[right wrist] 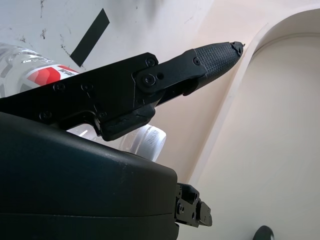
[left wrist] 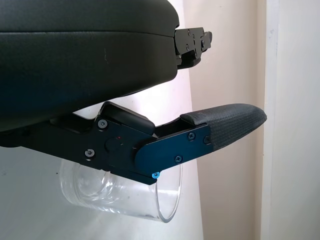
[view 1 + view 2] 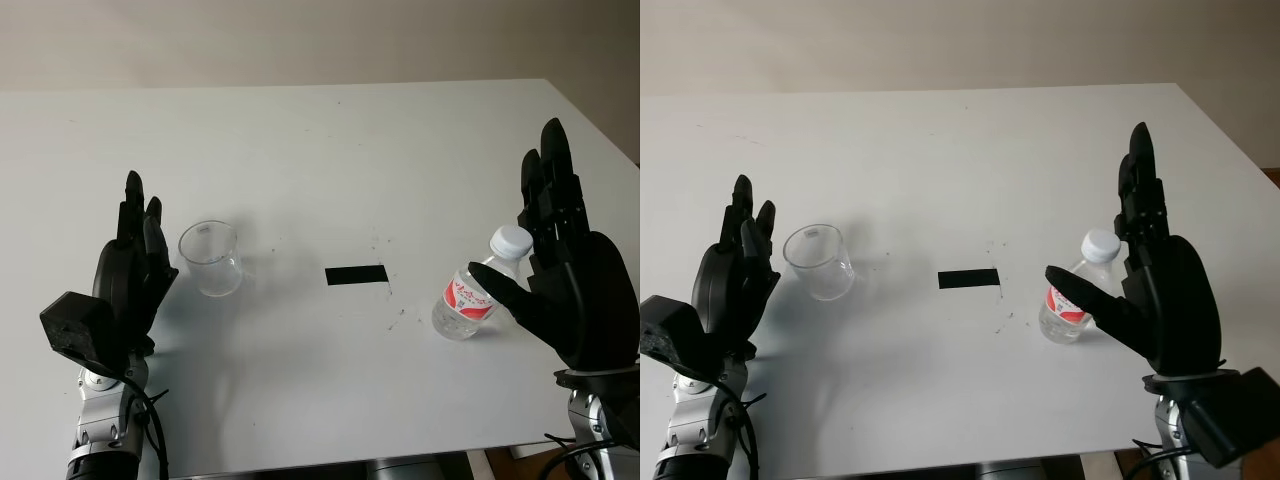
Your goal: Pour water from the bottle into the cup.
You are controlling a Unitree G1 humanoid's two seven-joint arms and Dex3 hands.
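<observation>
Right hand (image 3: 575, 290) open beside bottle (image 3: 478, 292), thumb across its front, lined up to grasp; cap on. Left hand (image 3: 130, 280) open just beside cup (image 3: 210, 258), likely to steady it. Both stand on table (image 3: 320, 150), black tape strip (image 3: 356, 275) between.

A clear, empty-looking cup (image 3: 210, 258) is standing upright on the left part of the white table, well apart from a small clear plastic bottle (image 3: 478, 297) with a white cap and red label, which is standing capped on the right part.
</observation>
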